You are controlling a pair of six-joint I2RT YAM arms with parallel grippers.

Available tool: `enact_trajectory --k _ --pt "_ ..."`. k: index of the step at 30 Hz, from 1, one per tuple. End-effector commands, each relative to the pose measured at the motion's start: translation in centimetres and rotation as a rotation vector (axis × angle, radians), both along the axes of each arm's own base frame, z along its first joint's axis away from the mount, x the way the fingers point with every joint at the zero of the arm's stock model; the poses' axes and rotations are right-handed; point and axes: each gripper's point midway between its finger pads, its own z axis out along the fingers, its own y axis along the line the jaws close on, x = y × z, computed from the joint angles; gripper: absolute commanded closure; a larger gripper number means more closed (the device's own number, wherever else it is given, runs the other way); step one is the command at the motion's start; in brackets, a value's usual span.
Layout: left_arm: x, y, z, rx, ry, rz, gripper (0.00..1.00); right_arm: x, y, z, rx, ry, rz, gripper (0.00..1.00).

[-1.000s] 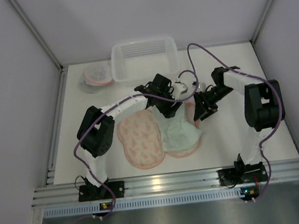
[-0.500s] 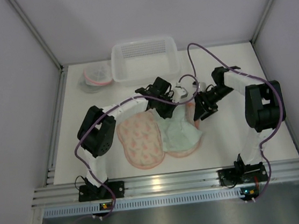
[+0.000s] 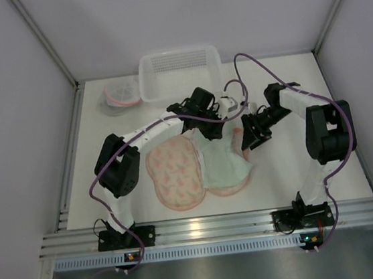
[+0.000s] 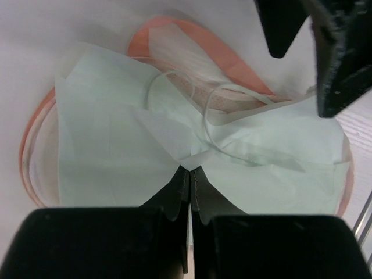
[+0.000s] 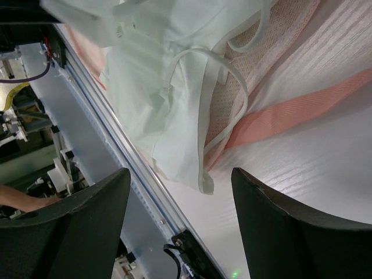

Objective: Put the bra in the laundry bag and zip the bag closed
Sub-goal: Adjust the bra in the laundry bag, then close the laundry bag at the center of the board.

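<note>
The mint-green bra (image 3: 224, 165) lies over the right half of the opened pink laundry bag (image 3: 174, 174) in the middle of the table. My left gripper (image 3: 214, 130) is shut on the bra's upper edge. In the left wrist view its fingers (image 4: 180, 185) pinch a fold of the bra (image 4: 116, 145), with the bag's orange rim (image 4: 197, 39) beyond. My right gripper (image 3: 248, 139) stands open just right of the bra. The right wrist view shows it (image 5: 180, 174) with nothing between its fingers, the bra (image 5: 163, 87) and bag mesh (image 5: 273, 58) ahead.
A clear plastic basket (image 3: 180, 73) stands at the back centre. A small pink-rimmed mesh item (image 3: 121, 95) lies to its left. The aluminium rail (image 3: 203, 228) runs along the near edge, and enclosure walls rise on both sides.
My left gripper has shut on the bra's upper edge and shifted slightly back and right, pulling the fabric up. The right arm has held its place.
</note>
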Motion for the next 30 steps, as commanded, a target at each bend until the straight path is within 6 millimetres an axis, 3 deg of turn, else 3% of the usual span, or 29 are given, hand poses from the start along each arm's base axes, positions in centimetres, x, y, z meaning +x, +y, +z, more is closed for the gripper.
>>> enact_trajectory --k 1,3,6,7,10,11,13,17,22,24,25,28,30 --pt "1.8 -0.7 -1.6 0.014 0.016 0.055 1.0 1.1 0.3 1.3 0.038 -0.063 -0.005 0.29" --pt "1.5 -0.8 -2.0 0.013 0.028 0.038 0.99 1.0 0.3 1.3 0.039 -0.06 -0.005 0.29" --pt "0.4 -0.6 -2.0 0.0 0.054 0.008 0.75 1.1 0.3 1.3 0.041 -0.062 -0.005 0.29" --pt "0.1 -0.5 -1.7 -0.004 0.051 0.005 0.59 1.1 0.4 1.3 0.041 -0.059 -0.004 0.29" --pt "-1.4 1.3 -0.8 -0.016 0.075 0.022 0.44 1.4 0.4 1.3 0.04 -0.06 -0.009 0.29" --pt "-0.8 2.6 1.1 -0.05 0.066 0.065 0.41 1.8 0.5 1.4 0.041 -0.07 -0.012 0.29" --pt "-1.0 4.8 2.0 -0.083 0.152 0.15 0.37 2.2 0.4 1.0 0.024 -0.068 -0.03 0.3" --pt "0.2 14.3 2.8 -0.095 0.244 0.356 0.35 3.2 0.3 0.2 -0.008 -0.071 -0.076 0.3" --pt "-1.7 23.1 0.2 0.026 0.326 0.459 0.36 3.6 0.2 -1.2 -0.037 -0.053 -0.116 0.3" --pt "-2.5 24.9 -1.5 0.097 0.332 0.439 0.36 3.3 0.2 -1.7 -0.038 -0.034 -0.118 0.3" --pt "-4.1 25.8 -3.4 0.163 0.398 0.425 0.37 3.2 0.2 -1.9 -0.038 -0.024 -0.119 0.3" --pt "-5.9 27.7 -6.2 0.221 0.482 0.422 0.39 2.8 0.3 -2.3 -0.036 0.002 -0.122 0.3" --pt "-6.6 28.5 -7.1 0.237 0.508 0.434 0.39 2.6 0.3 -2.3 -0.033 0.004 -0.126 0.3"
